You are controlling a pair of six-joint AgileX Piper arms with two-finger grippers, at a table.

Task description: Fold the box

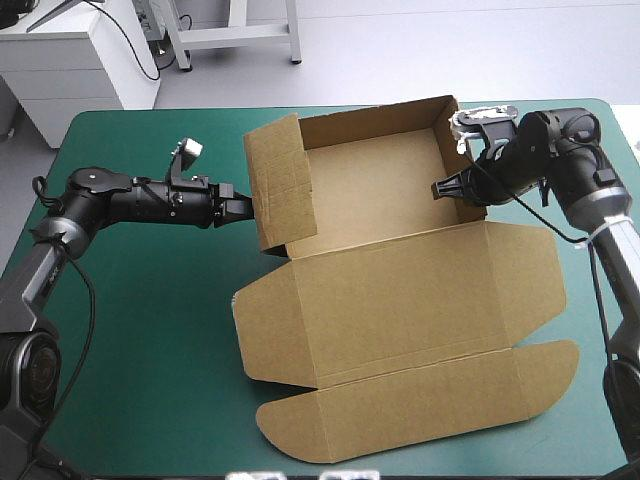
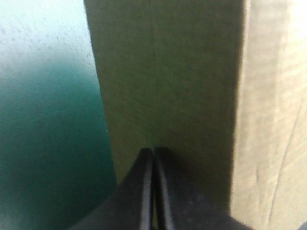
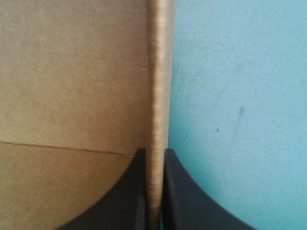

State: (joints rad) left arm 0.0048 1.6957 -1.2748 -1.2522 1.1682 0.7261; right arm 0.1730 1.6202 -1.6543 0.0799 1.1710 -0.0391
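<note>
The box (image 1: 400,290) lies between the arms as a half-raised tray, lid flat; the right gripper (image 1: 447,187) pinches one side wall's rim, and the left gripper (image 1: 238,207), fingers pressed together, noses the opposite wall ahead of it, which likely next needs tucking inward.

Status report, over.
Left tool shut, tip at brown cardboard box left wall. Right tool shut on its right wall. Lid flat, nothing blocking.

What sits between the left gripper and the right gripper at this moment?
Only the box: its open tray spans from the left gripper to the right gripper, the tray floor bare, as the high view shows.
</note>
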